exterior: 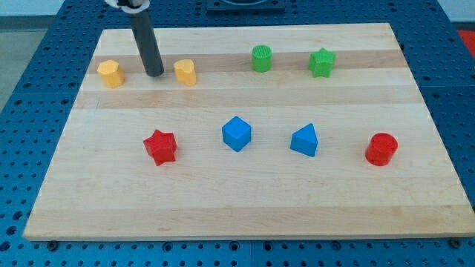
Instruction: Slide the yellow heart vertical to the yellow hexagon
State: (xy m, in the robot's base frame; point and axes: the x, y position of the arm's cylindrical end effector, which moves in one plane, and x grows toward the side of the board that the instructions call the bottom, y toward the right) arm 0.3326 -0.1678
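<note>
At the view's far left, near the top edge of the pale wooden board [223, 200], stands the yellow plastic hexagon block [110, 73]. Just to its right is my tip [154, 74], the lower end of the straight dark rod [147, 43], which rests on the board between the two yellow blocks. It has no jaws to open or close, and it holds nothing. Whether it touches either block I cannot tell, but a thin strip of wood shows on both sides of it. Right of my tip, close beside it, lies the yellow plastic heart block [185, 73], at about the same height in the view as the hexagon.

Further right in the same upper row stand the green plastic cylinder [261, 58] and the green plastic star [322, 62], well apart from the heart. In the lower row, from left to right, are the red plastic star [160, 146], the blue plastic cube [236, 133], the blue plastic wedge-like block [304, 140] and the red plastic cylinder [381, 149]. A wide band of bare wood lies between the two rows, and another lies below the lower row, down to the board's bottom edge. The hexagon is near the board's left edge.
</note>
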